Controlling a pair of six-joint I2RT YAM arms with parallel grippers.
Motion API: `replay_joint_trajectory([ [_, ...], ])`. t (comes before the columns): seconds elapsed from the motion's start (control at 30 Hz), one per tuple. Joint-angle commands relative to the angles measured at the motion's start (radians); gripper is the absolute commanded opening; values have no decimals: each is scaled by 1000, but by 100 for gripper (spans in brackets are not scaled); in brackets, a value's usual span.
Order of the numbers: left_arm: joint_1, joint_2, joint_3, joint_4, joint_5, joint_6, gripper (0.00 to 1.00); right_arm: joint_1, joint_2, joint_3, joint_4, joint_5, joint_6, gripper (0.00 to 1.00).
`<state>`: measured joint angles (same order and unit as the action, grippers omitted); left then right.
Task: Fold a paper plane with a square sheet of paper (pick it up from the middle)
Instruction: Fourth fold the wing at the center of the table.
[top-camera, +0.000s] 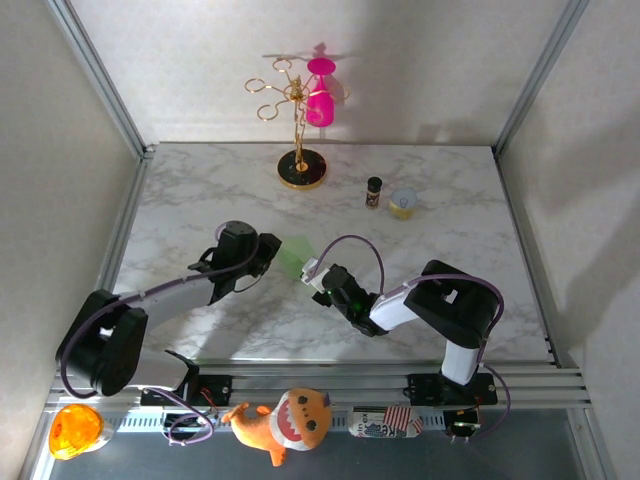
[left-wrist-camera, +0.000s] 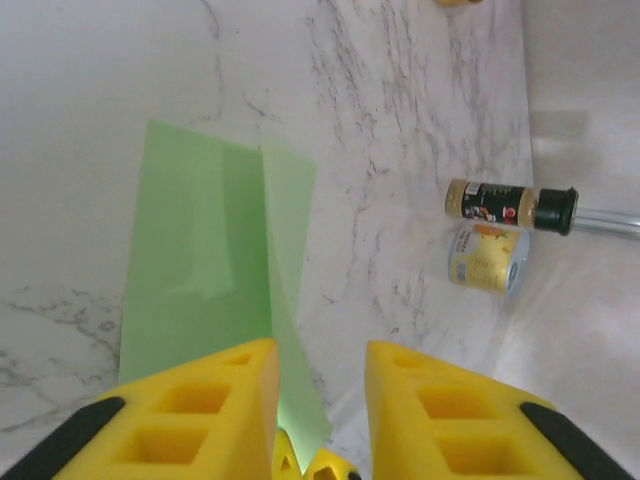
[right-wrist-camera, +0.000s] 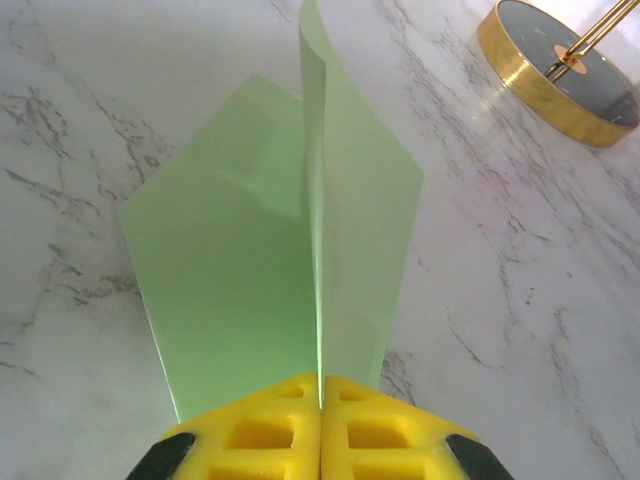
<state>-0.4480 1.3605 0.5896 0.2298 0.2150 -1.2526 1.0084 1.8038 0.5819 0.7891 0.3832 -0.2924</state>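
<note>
The square sheet of paper (top-camera: 295, 257) is pale green and folded into a rough paper plane shape, with a centre ridge and two flaps. It is held just above the marble between both arms. My right gripper (right-wrist-camera: 320, 380) is shut on the upright ridge of the paper (right-wrist-camera: 240, 260), whose flaps spread left and right beyond the fingertips. My left gripper (left-wrist-camera: 320, 350) is open. A flap of the paper (left-wrist-camera: 200, 260) runs beside its left finger (left-wrist-camera: 215, 400) and into the gap without being pinched. From above, the left gripper (top-camera: 270, 252) and right gripper (top-camera: 312, 272) meet at the paper.
A gold stand with a black base (top-camera: 301, 168) holds a pink cup (top-camera: 320, 95) at the back. A spice bottle (top-camera: 374, 191) and a yellow-white can (top-camera: 403, 203) sit back right. A plush shark (top-camera: 285, 420) lies on the front rail.
</note>
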Motion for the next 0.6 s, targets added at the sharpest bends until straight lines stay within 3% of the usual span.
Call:
replay_joint_trajectory([
  [0.0, -1, 6, -65, 31, 31, 8, 22, -3, -9, -6, 9, -46, 36, 8],
  [0.2, -32, 136, -59, 152, 119, 6, 15, -22, -27, -14, -10, -101, 82, 8],
  [0.43, -70, 295, 36, 169, 174, 48, 16, -39, -33, -13, -26, -144, 105, 8],
  [0.57, -74, 314, 34, 165, 165, 48, 17, -47, -34, -3, -50, -152, 120, 11],
])
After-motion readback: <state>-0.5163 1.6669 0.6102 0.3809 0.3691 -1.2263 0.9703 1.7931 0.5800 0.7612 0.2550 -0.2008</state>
